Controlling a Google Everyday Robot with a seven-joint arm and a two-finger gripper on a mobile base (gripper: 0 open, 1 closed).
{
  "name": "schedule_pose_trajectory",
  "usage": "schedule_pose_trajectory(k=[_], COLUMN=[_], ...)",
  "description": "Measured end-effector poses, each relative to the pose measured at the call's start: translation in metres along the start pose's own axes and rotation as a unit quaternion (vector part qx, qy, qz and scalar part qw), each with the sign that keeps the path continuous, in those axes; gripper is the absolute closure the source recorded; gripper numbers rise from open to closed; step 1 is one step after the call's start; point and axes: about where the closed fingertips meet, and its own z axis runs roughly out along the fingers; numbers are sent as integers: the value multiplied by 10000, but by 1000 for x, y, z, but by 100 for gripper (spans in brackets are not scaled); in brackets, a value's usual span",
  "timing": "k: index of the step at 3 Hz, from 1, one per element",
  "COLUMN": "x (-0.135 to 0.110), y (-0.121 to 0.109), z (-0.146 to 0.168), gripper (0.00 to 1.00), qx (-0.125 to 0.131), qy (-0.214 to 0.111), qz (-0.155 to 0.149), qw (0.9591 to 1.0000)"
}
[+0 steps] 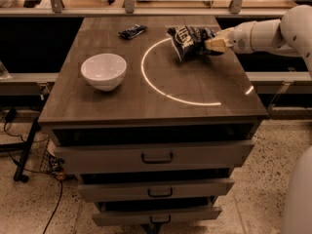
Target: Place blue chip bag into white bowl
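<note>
**Ana:** Jaws first: what does the gripper (217,44) have?

**Ben:** Its jaws are closed on the right edge of the bag (189,40), at about 1 o'clock on the tabletop (204,89). The arm reaches in from 3 o'clock.

**Ana:** Is the bag off the wood?

**Ben:** It hangs tilted from the grip, with its lower corner close to the surface. I cannot tell whether it touches.

**Ana:** And the bowl (103,71)?

**Ben:** It is upright and empty at 9 o'clock, well apart from the bag. A small wrapper (132,31) lies at 11 o'clock, off the likely path.

**Ana:** So which step is this?

**Ben:** The grasp looks made, so I'd judge the carry is in hand. Next, the bag must rise above the rim and travel toward 8 o'clock. Then it needs centring over the bowl before the jaws open. The bag looks about as wide as the bowl, so an off-centre drop may leave it perched on the rim.
</note>
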Motion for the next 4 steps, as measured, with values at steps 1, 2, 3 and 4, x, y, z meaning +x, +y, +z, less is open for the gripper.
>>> schedule_pose_trajectory(k=[1, 2, 3, 4], x=[-52, -52, -61, -105], y=[18, 18, 71, 140], z=[-20, -20, 5, 18], gripper=[100, 100, 100, 100], qx=[-62, -63, -627, -1301], qy=[-460, -460, -530, -831], qz=[-462, -462, -606, -1087], qw=[9979, 9979, 9948, 9820])
